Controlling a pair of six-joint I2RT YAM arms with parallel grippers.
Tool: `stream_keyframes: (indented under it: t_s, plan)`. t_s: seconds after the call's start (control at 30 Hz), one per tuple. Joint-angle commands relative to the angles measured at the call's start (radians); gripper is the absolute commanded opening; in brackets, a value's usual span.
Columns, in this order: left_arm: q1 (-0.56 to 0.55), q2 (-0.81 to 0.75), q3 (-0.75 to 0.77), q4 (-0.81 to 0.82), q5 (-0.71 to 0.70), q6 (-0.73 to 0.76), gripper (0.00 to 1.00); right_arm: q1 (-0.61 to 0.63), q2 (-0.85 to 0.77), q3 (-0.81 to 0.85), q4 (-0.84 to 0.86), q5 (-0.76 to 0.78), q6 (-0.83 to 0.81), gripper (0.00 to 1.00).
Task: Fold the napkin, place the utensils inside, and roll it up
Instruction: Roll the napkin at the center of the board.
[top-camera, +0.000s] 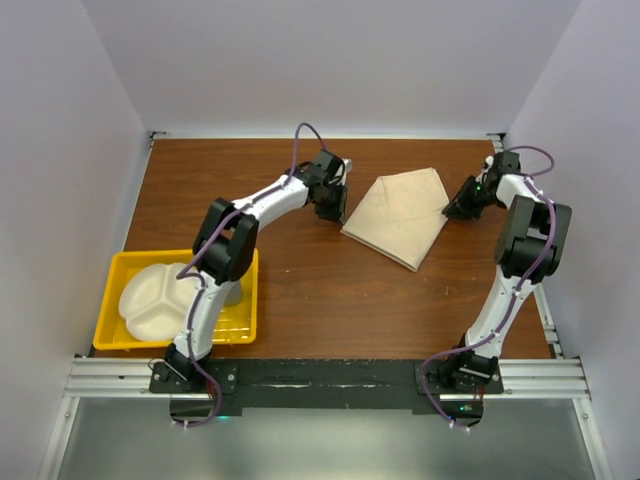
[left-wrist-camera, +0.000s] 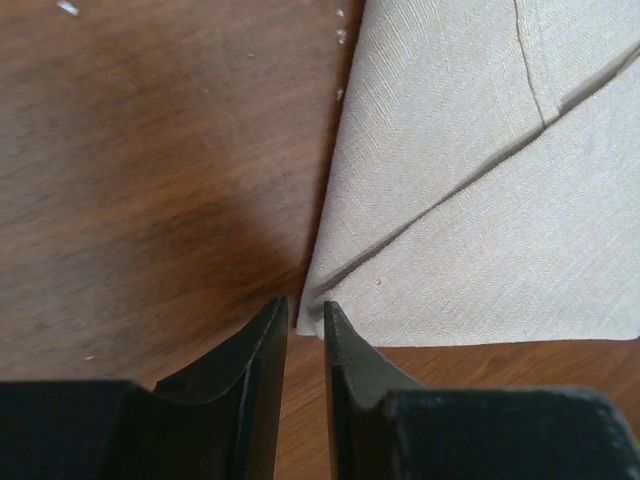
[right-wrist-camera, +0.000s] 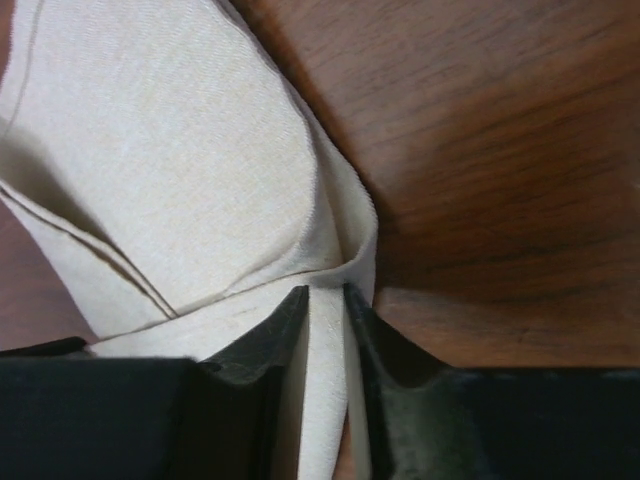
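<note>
looking down at the napkin (top-camera: 398, 218), folded into a rough kite shape, flat on the brown table (top-camera: 320, 300), far side, a bit right of centre. got the left gripper (left-wrist-camera: 304, 305) open just a sliver at the very tip of its left corner. got the right gripper (right-wrist-camera: 325, 292) slightly open around the opposite corner, with cloth running straight down between the fingers (right-wrist-camera: 265, 340) and bulging up in a loop past them. also spotting a yellow tray (top-camera: 120, 258) near-left with a white divided plate (top-camera: 148, 300) in it.
</note>
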Motion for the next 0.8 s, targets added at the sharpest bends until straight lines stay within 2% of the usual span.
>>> stream_keyframes:
  t_s: [0.0, 0.13, 0.2, 0.3, 0.33, 0.4, 0.5, 0.63, 0.73, 0.77]
  plan:
    - [0.011, -0.141, 0.05, -0.07, -0.099, 0.07, 0.32, -0.003, -0.071, 0.055, -0.091, 0.09, -0.076, 0.3]
    - [0.012, -0.247, 0.023, -0.08, -0.066, 0.046, 0.37, 0.02, -0.173, 0.064, -0.171, 0.162, -0.081, 0.47]
    - [0.012, -0.327, -0.052, -0.046, -0.049, 0.023, 0.38, 0.046, -0.235, 0.05, -0.191, 0.194, -0.087, 0.53]
    - [0.011, -0.426, -0.177, -0.006, -0.023, 0.0, 0.37, 0.14, -0.294, 0.007, -0.19, 0.25, -0.108, 0.54]
    - [0.012, -0.448, -0.224, -0.004, -0.016, -0.002, 0.36, 0.202, -0.299, 0.003, -0.19, 0.262, -0.114, 0.51]
    - [0.008, -0.509, -0.264, -0.023, -0.018, 0.006, 0.34, 0.265, -0.296, -0.019, -0.179, 0.288, -0.113, 0.37]
    - [0.003, -0.624, -0.379, -0.021, -0.045, 0.02, 0.34, 0.408, -0.28, -0.017, -0.182, 0.359, -0.122, 0.34]
    - [0.003, -0.797, -0.554, -0.024, -0.085, 0.023, 0.34, 0.451, -0.271, -0.057, -0.144, 0.377, -0.093, 0.16]
    - [0.003, -0.874, -0.608, -0.059, -0.088, 0.033, 0.34, 0.477, -0.253, -0.083, -0.115, 0.376, -0.09, 0.09]
    - [0.003, -0.891, -0.614, -0.081, -0.088, 0.038, 0.34, 0.485, -0.245, -0.082, -0.116, 0.389, -0.094, 0.03]
